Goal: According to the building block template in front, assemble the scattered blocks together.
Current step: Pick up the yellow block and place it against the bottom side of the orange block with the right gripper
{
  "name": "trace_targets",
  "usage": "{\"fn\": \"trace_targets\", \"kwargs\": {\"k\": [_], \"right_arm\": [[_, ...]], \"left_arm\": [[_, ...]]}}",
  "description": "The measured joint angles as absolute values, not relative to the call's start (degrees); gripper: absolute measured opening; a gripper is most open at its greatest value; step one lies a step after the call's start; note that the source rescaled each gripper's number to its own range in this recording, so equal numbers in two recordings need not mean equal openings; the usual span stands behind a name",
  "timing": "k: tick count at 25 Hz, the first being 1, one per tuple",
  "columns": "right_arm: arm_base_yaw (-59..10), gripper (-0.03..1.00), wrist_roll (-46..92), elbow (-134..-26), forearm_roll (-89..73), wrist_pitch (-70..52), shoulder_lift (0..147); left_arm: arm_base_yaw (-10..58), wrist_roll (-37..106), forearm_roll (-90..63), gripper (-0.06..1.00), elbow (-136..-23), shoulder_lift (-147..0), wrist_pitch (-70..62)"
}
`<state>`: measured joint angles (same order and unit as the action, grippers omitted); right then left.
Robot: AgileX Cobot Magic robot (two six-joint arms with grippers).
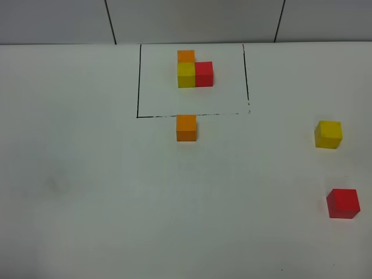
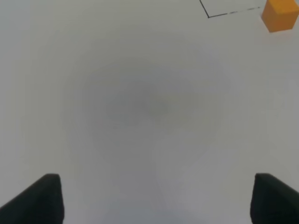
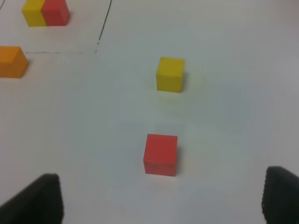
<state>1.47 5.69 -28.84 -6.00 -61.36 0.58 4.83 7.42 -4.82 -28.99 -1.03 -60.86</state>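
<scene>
Left claw [image 2: 161, 198] and right claw [image 3: 163, 196] gape empty over the white counter [image 1: 87, 192]. Far centre, the black-framed L-shaped template of joined cubes [image 1: 195, 72] runs orange far, yellow corner, red right. Matte orange cube [image 1: 186, 127] sits just outside the frame's near line; yellow cube [image 1: 328, 134] and red cube [image 1: 343, 203] lie well right.

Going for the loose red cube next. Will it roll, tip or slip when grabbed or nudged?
The red cube probably won't roll: it rests flat on one face on the table. Its crisp edges and matte faces suggest a stiff block that grips without slipping. As wide as tall, a push should slide it, not tip it.
</scene>
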Motion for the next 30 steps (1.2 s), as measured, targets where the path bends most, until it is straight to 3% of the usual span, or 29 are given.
{"fn": "trace_targets", "kwargs": {"k": [18, 25, 30], "right_arm": [[1.5, 0.73, 5.7, -28.8, -6.0, -61.4, 0.6], [1.5, 0.73, 5.7, -28.8, -6.0, -61.4, 0.6], [1.5, 0.73, 5.7, -28.8, -6.0, -61.4, 0.6]], "left_arm": [[4.7, 7.4, -4.8, 0.73, -29.0, 0.3, -60.9], [-0.7, 7.4, -4.8, 0.72, -29.0, 0.3, -60.9], [-0.9, 7.4, -4.8, 0.72, -29.0, 0.3, -60.9]]}}
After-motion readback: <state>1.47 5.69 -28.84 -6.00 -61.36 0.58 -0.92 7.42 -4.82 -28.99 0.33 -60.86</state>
